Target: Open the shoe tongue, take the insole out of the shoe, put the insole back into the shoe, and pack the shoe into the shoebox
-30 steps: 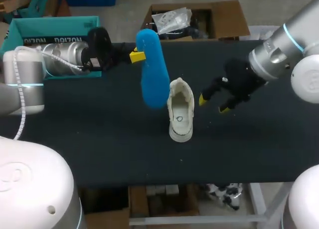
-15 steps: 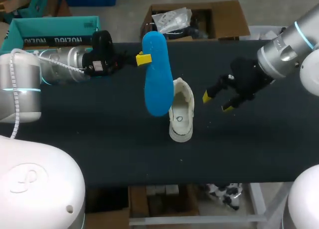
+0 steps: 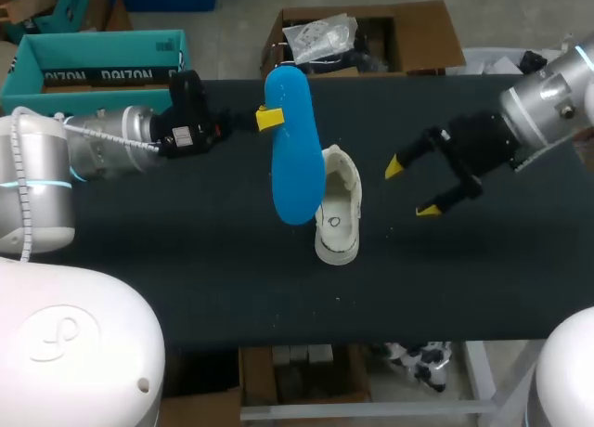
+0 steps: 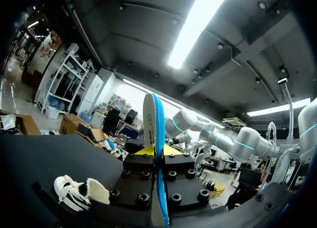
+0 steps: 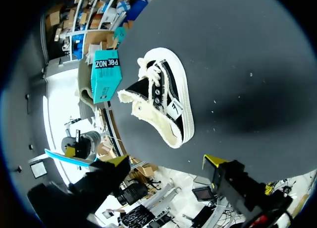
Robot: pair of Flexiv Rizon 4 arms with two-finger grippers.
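Note:
A long blue insole (image 3: 292,144) hangs on edge above the table, with my left gripper (image 3: 269,119) shut on its upper part. Its lower end overlaps the left side of the white-soled shoe (image 3: 336,204), which stands on the black table with its opening up. In the left wrist view the insole (image 4: 154,134) runs straight between my fingers, and the shoe (image 4: 79,191) lies off to the side below. My right gripper (image 3: 413,187) hovers open to the right of the shoe, empty. The right wrist view shows the shoe (image 5: 161,111) ahead of its gripper (image 5: 166,161). The teal shoebox (image 3: 93,60) stands at the back left.
The black table (image 3: 186,260) spans the view, with its front edge well below the shoe. The shoebox (image 5: 105,74) stands at the table's edge, beyond the shoe as my right wrist sees it.
My left arm has carried the insole a little to the right, closer over the shoe. My right gripper has drawn back to the right, away from the shoe, still open.

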